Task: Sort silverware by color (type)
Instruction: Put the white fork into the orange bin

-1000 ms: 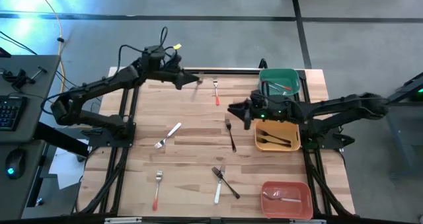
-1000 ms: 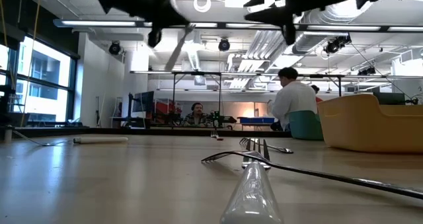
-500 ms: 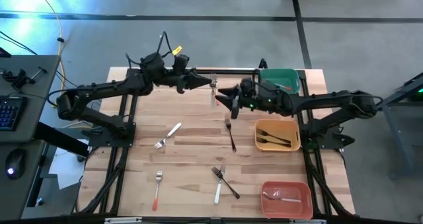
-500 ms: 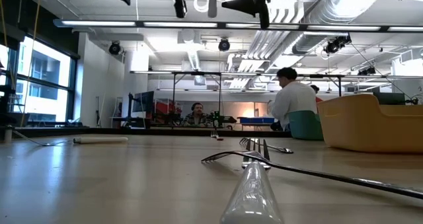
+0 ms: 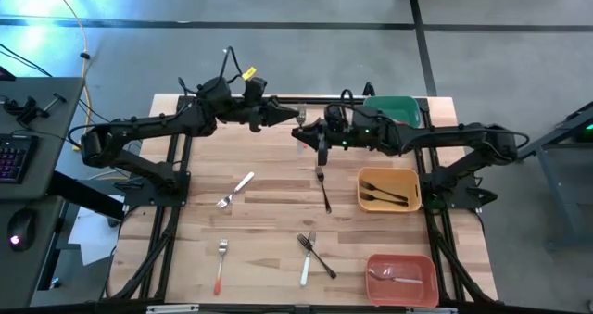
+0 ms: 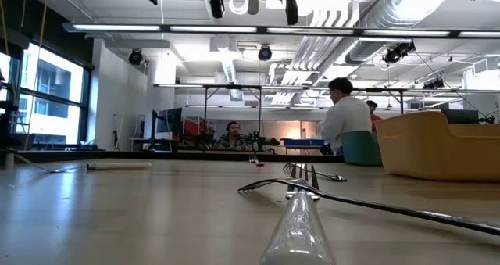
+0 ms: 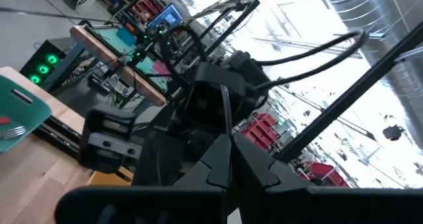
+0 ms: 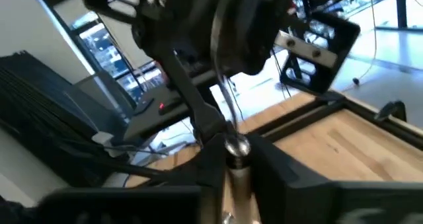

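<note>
Bright overhead room light, window glare, blurred wrist views, soft foreground fork point(image 6: 301, 218).

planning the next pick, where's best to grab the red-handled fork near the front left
Probably mid-handle, from straight above, jaws across it. The red-handled fork lies flat and alone on the table, tines toward the far edge, so both sides of the handle are free.
</note>
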Robot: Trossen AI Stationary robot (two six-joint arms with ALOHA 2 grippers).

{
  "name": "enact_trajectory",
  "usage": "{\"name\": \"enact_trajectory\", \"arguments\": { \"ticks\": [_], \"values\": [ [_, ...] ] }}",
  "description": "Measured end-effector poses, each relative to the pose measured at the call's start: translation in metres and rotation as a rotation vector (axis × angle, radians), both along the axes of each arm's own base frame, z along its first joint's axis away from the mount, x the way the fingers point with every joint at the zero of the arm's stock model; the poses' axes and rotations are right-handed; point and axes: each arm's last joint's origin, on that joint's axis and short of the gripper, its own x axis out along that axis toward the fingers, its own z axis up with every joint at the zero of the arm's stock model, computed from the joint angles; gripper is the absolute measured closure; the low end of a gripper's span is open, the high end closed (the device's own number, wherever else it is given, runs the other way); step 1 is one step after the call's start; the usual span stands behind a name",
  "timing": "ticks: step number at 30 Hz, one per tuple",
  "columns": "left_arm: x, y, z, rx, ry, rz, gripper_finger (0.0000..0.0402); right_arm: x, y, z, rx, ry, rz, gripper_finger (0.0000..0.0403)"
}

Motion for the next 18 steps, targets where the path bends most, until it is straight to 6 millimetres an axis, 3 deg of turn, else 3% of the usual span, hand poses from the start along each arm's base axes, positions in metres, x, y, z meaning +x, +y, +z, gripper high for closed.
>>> {"name": "enact_trajectory", "arguments": {
  "ticks": [3,11,18],
  "values": [
    [0.0,0.0,0.0,-0.001,-0.003,0.004,0.0398,0.0,0.003,0.001,-0.018,0.003,-0.002,0.0391],
    [-0.014,0.005,-0.003,0.079,0.111,0.001,0.0349,-0.027,0.02,0.016,0.013,0.083,0.037,0.0396],
    [-0.021,0.001,-0.018,0.207,0.291,0.012,0.0316,-0.066,0.056,0.022,0.182,0.252,0.125,0.0398]
  ]
}}
